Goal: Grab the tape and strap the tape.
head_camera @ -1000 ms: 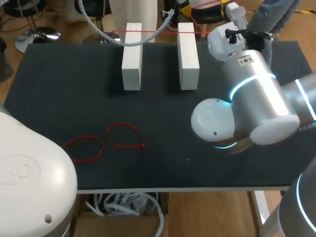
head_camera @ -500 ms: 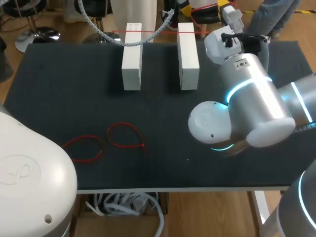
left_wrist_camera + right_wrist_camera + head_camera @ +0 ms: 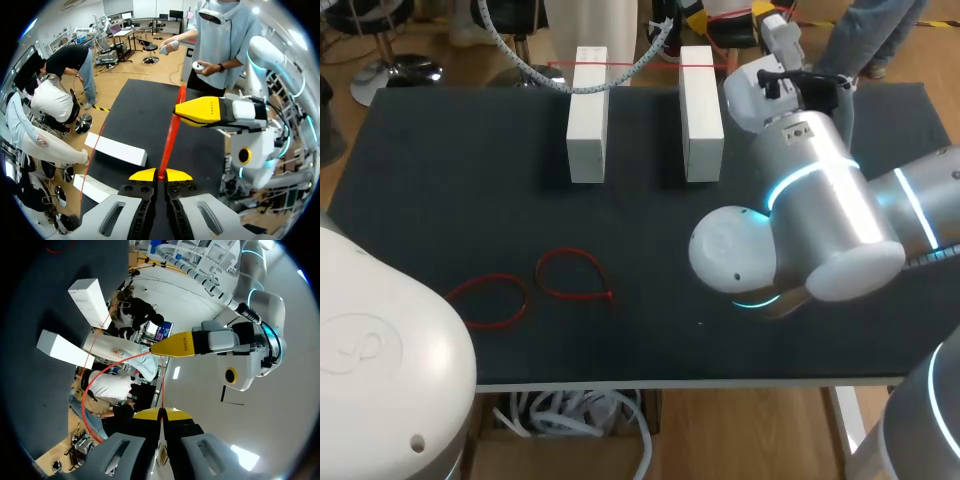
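A thin red tape (image 3: 630,65) runs across the far ends of two white blocks (image 3: 587,112) (image 3: 700,110) at the back of the black table (image 3: 440,200). In the left wrist view my left gripper (image 3: 160,175) is shut on the tape (image 3: 171,135), which stretches straight ahead to my right gripper (image 3: 182,111). In the right wrist view my right gripper (image 3: 161,413) is shut on the fine red strand. From my left gripper (image 3: 156,351) ahead of it, the tape (image 3: 90,390) curves round to the blocks (image 3: 89,302). Both grippers hang past the table's back edge, right of the blocks.
Two closed red loops (image 3: 490,300) (image 3: 575,273) lie flat on the table's front left. My right arm's bulky elbow (image 3: 790,240) hangs over the table's right half. The left arm's shoulder (image 3: 380,360) fills the near left corner.
My right arm has shifted a little to the left and toward the front of the table. Both grippers stay shut on the tape; the blocks and loops have not moved.
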`<action>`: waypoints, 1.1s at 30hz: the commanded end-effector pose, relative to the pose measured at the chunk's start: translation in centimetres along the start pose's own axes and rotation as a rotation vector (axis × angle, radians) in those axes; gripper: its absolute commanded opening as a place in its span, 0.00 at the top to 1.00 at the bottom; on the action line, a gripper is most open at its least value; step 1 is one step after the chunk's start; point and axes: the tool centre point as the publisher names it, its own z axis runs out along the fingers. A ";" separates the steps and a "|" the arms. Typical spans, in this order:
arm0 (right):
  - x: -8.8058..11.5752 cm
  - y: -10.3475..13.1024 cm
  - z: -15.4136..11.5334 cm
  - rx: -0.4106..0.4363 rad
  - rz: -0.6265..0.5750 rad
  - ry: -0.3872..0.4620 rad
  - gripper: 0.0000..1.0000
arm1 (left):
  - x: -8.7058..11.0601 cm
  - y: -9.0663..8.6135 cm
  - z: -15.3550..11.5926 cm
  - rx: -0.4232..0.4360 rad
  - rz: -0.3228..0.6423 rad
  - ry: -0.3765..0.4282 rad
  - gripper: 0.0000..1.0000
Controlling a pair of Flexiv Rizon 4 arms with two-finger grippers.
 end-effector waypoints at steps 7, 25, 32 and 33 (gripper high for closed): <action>0.0 0.8 0.1 0.019 -0.012 0.008 1.00 | 0.0 -0.2 0.0 -0.005 -0.002 0.000 1.00; 0.4 2.5 0.4 0.057 -0.045 -0.009 1.00 | 0.0 -0.2 0.0 -0.005 -0.002 0.000 1.00; 0.4 3.6 0.1 0.056 -0.053 -0.010 1.00 | 0.0 -0.2 0.0 -0.005 -0.002 0.000 1.00; 0.4 3.7 0.1 0.056 -0.054 -0.010 1.00 | 0.0 -0.2 0.0 -0.005 -0.002 0.000 1.00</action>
